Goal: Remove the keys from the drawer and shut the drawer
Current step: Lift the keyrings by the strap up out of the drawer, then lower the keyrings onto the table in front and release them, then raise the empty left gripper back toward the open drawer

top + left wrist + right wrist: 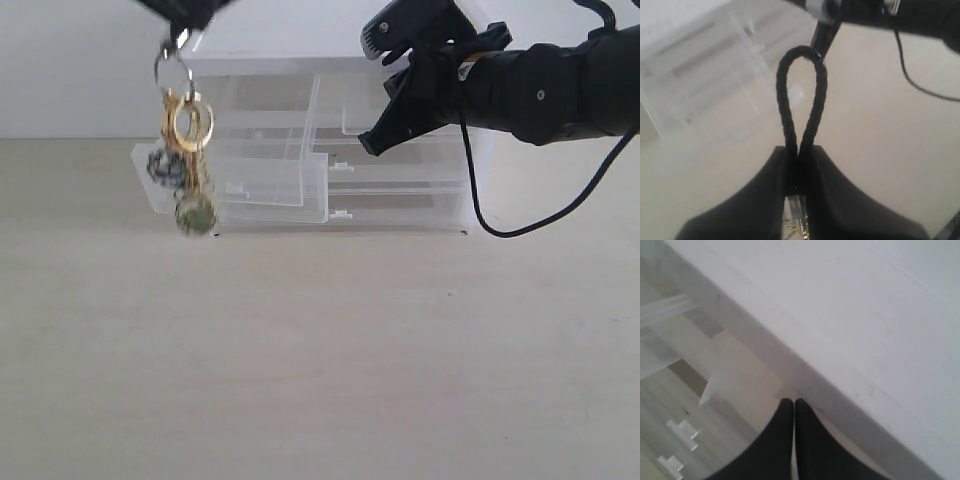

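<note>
The left end effector (799, 159) is dangling the keys (186, 150) by their cord near the open drawer (262, 185). The right end effector (794, 410) is hovering closed and empty.

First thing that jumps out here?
The keys dangle in the air from the left hand, which pinches their black cord, at the exterior view's upper left. Behind them the drawer stands pulled out of the clear cabinet, and the right hand, shut, hangs by the cabinet's upper right.
</note>
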### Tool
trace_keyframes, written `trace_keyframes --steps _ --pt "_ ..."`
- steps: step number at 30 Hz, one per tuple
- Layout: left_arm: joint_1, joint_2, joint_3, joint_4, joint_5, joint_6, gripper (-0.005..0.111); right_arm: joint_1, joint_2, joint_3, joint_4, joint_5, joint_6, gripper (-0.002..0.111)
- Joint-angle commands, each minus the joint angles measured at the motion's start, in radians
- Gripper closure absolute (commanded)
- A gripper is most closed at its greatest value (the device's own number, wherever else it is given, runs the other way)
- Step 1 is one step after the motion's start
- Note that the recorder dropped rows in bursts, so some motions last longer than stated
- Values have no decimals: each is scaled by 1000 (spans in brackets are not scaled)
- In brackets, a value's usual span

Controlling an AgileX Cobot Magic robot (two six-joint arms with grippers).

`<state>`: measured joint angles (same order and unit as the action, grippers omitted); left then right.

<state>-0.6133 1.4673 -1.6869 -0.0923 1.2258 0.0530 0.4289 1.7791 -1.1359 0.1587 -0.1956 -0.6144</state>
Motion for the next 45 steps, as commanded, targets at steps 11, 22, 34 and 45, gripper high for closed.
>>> trace_keyframes --steps 11,22,34,45 --pt "-39 0 389 3 -205 1 103 -13 -2 -15 11 -95 -2 109" --pt "-39 65 404 3 -184 17 66 -13 -2 -15 11 -98 -4 109" --pt "-39 74 383 12 -133 51 102 -13 -2 -15 11 -98 -8 109" --pt "-39 -88 508 64 -499 -89 103 -13 -2 -15 11 -93 -15 109"
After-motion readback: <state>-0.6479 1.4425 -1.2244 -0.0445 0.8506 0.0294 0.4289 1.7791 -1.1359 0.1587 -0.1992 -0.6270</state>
